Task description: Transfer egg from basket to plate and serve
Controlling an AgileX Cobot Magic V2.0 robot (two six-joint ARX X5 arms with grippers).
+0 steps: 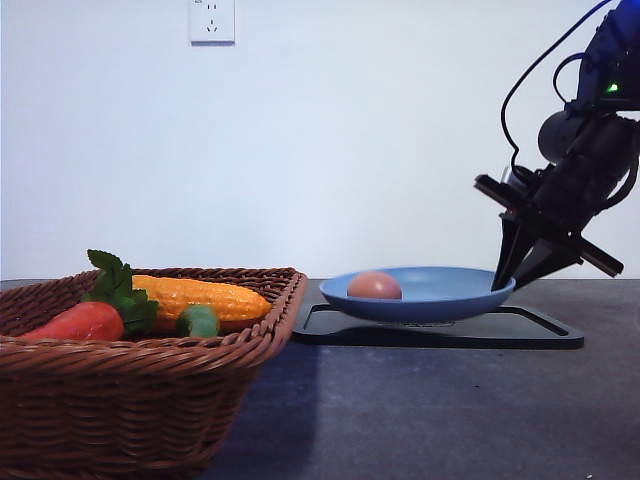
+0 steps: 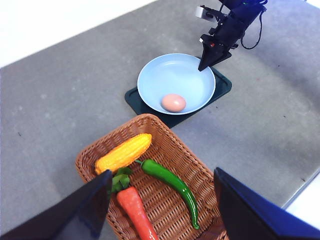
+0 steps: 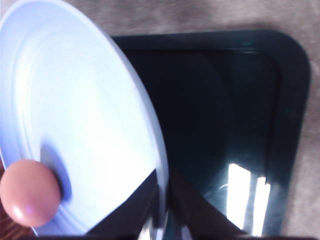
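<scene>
Blue plate (image 1: pixel 440 293): matte, shallow, round; held just above the black tray (image 1: pixel 520 330). In the front view it looks slightly raised off the tray, its underside showing above the tray's surface.
Egg (image 1: pixel 374 286): pinkish-brown, lying inside the plate, on the side nearer the basket; well apart from the gripped rim.
Right gripper (image 1: pixel 514 281): angled down at the plate's far-right edge. The right wrist view shows its two dark fingers (image 3: pixel 192 210) closed onto the plate rim (image 3: pixel 159 165), one on the inside face, one on the outside. Clamped on the plate.
Tray: flat, black, rectangular with rounded corners; glossy, showing bright reflections in the right wrist view. Lies on the grey table (image 1: pixel 450 410), just beside the basket.
Basket (image 1: pixel 150 390): brown woven wicker, thick braided rim, at the left of the front view. Holds a red-orange carrot (image 1: pixel 80 322) with green leaves, a yellow corn cob (image 1: pixel 200 297) and a long green pepper (image 2: pixel 172 182).
Left gripper (image 2: pixel 162 207): seen in the left wrist view high above the basket, its two dark fingers (image 2: pixel 255 212) spread wide apart with nothing between them.
Wall (image 1: pixel 350 130): plain white, with a socket (image 1: pixel 212 20) near the top.
</scene>
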